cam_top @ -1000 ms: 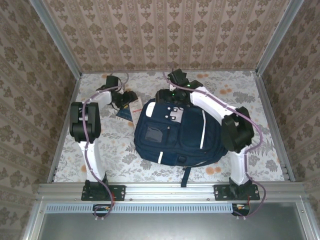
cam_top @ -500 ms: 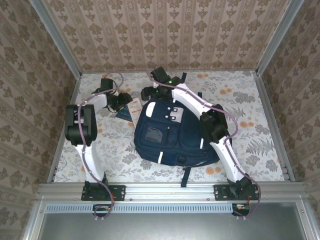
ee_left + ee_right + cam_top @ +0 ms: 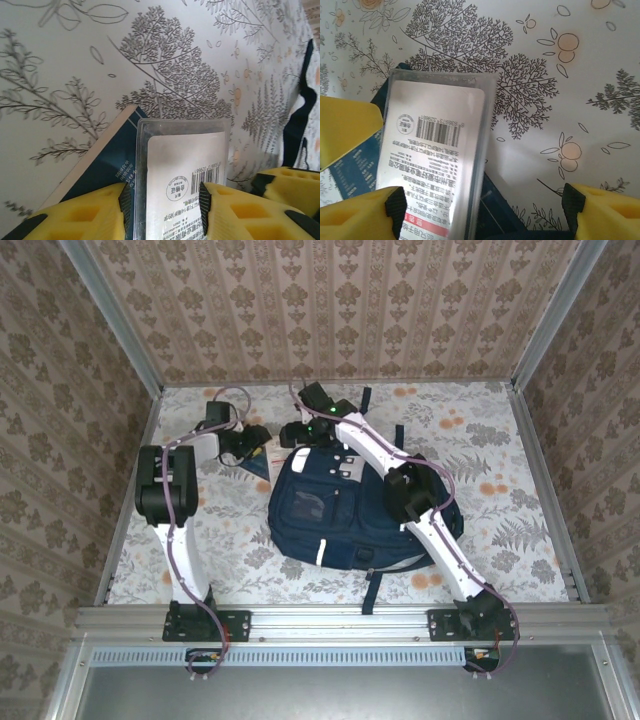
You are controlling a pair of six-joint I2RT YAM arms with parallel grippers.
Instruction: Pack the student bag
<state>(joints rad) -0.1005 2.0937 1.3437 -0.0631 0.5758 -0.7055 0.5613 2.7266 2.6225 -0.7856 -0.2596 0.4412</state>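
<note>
The student bag (image 3: 345,515) is navy blue with white stripes and pale grey patches. The tablecloth (image 3: 500,470) is white, printed with grey leaves and orange fruit. The walls (image 3: 330,310) are beige damask. Bright yellow fingers (image 3: 240,215); a clear packet (image 3: 435,150), white label, red band; a navy book (image 3: 100,165).

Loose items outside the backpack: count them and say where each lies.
2. A clear packet with a barcode label lies by the far left corner of the student bag; a navy-blue book lies under it. More may be hidden under the bag.
</note>
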